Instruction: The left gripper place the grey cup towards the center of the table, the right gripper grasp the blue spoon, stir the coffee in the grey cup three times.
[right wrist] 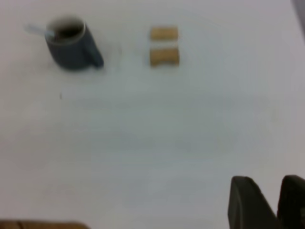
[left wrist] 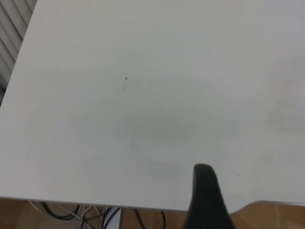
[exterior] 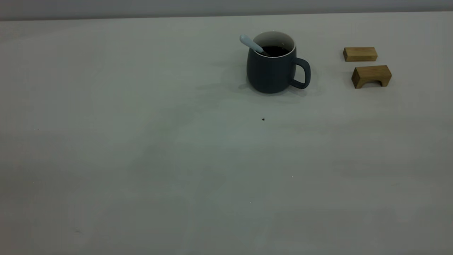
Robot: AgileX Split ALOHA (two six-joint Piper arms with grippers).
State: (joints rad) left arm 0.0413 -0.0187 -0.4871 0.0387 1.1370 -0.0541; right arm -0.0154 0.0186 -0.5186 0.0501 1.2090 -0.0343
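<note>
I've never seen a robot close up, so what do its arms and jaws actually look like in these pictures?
Very little of them shows. The exterior view shows neither arm. The left gripper appears in its own wrist view as one matte black finger with a rounded tip. The right gripper shows as two black fingers side by side, also rounded at the tips. No markings or cables on them are visible.

Probably a lab test bench, not a kitchen: a wide bare off-white table (exterior: 141, 159), loose cables (left wrist: 95, 213) dangling under its edge, two tan wooden blocks (exterior: 368, 67).
</note>
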